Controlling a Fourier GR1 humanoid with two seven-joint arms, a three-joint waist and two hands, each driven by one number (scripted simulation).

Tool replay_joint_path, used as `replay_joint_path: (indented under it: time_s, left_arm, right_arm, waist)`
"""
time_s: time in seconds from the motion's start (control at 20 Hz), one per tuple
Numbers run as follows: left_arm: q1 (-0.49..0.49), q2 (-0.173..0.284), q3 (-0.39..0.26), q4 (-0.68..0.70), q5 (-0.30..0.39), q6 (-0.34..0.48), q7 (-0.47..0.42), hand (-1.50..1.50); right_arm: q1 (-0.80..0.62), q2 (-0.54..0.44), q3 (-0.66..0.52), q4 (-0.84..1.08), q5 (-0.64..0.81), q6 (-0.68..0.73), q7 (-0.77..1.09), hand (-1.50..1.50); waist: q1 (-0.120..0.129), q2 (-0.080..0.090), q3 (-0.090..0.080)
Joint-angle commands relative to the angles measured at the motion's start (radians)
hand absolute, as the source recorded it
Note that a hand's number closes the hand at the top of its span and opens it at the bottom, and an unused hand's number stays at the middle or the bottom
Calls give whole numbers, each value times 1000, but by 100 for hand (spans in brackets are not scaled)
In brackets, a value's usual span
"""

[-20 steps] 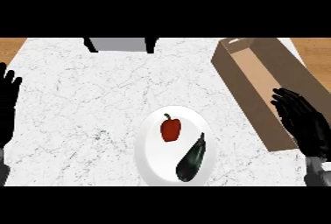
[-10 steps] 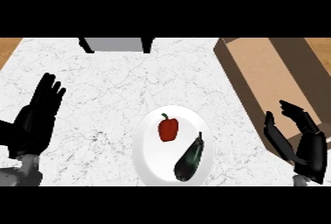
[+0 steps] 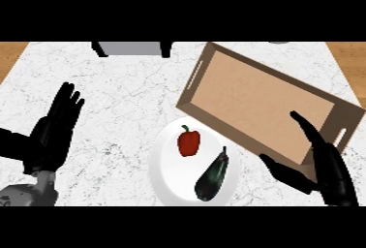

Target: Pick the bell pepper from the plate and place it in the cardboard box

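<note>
Bell pepper [image 3: 189,142] on plate [image 3: 166,184] | left hand [image 3: 55,127] flat, fingers straight | right hand [image 3: 325,162] gripping cardboard box [image 3: 265,97]

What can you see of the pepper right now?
The pepper is red and glossy with a short dark stem pointing toward the far side of the counter. It lies on the upper part of the white plate, left of the dark eggplant and apart from it. It is not yet in the box. Neither hand touches it.

Red bell pepper [image 3: 189,142] lies on white plate [image 3: 166,181], beside open cardboard box [image 3: 265,101].
</note>
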Motion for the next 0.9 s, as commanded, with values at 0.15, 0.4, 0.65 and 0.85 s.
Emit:
replay_joint_path:
  time_s: [0.15, 0.4, 0.65, 0.85]
  left_arm:
    - [-17, -11, -14, 13, -26, -2, 3, 0]
    - [-63, -35, 20, 61, -26, -25, 12, 0]
    - [-29, -32, 43, 29, -26, -52, 5, 0]
    - [-9, -50, 30, -30, -48, -25, 63, 0]
  right_arm:
    - [-179, -52, 86, -214, -19, 306, 507, -150]
    - [-372, 166, 120, -186, 24, 346, 677, -150]
    - [-504, 372, 194, -35, 137, 330, 747, -150]
    - [-509, 370, 140, -35, 141, 418, 818, -150]
  waist:
    - [12, 3, 5]
    - [6, 5, 9]
    - [11, 5, 10]
    - [5, 3, 10]
